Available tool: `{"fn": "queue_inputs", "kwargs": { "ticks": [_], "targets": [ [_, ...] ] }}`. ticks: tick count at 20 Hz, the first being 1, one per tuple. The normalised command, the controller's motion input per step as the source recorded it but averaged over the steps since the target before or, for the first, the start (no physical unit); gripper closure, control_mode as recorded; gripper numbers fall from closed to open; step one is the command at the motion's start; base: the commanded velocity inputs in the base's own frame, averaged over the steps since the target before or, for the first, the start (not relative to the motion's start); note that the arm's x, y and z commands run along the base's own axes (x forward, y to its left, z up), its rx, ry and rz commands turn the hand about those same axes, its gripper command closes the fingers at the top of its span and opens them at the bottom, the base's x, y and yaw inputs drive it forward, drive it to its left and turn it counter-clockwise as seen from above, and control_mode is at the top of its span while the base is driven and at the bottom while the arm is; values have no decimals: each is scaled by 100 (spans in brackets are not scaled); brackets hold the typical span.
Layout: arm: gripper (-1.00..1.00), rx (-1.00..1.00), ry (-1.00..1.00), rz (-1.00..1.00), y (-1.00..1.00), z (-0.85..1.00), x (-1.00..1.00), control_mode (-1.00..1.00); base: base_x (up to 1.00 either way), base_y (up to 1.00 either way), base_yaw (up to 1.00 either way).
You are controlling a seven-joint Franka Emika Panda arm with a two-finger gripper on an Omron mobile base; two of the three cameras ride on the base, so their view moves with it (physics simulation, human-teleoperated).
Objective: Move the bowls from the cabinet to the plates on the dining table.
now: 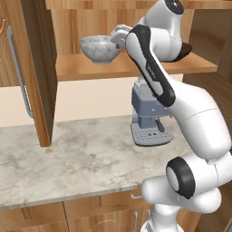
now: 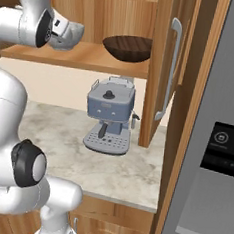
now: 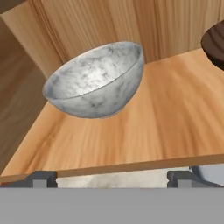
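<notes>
Glossy white rounded arm [image 1: 199, 122] segments, black joint caps, dark elbow band

A rendered home kitchen. An open wooden wall cabinet [image 1: 131, 65] holds a marbled bowl [image 1: 99, 48] and a dark wooden bowl [image 2: 128, 47] on its shelf. Below, a grey coffee machine [image 2: 108, 120] stands on a marble tabletop [image 1: 81, 158] over wooden drawers [image 1: 54, 217]. A steel fridge [image 2: 211, 147] stands at the right.

Shelf [image 3: 144, 127] bare between marbled bowl [image 3: 97, 81] and dark bowl [image 3: 215, 43]; open doors [image 1: 38, 68] flank opening.
</notes>
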Motion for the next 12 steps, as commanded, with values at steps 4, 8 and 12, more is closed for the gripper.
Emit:
{"fn": "queue_inputs", "kwargs": {
  "ticks": [4,8,12],
  "targets": [
    [-100,1,-2,-4,0,-11,61,-100,0,0,0],
    [-100,4,-2,-5,0,-1,60,-100,0,0,0],
    [-100,9,0,-8,0,0,53,-100,0,0,0]
  ]
}}
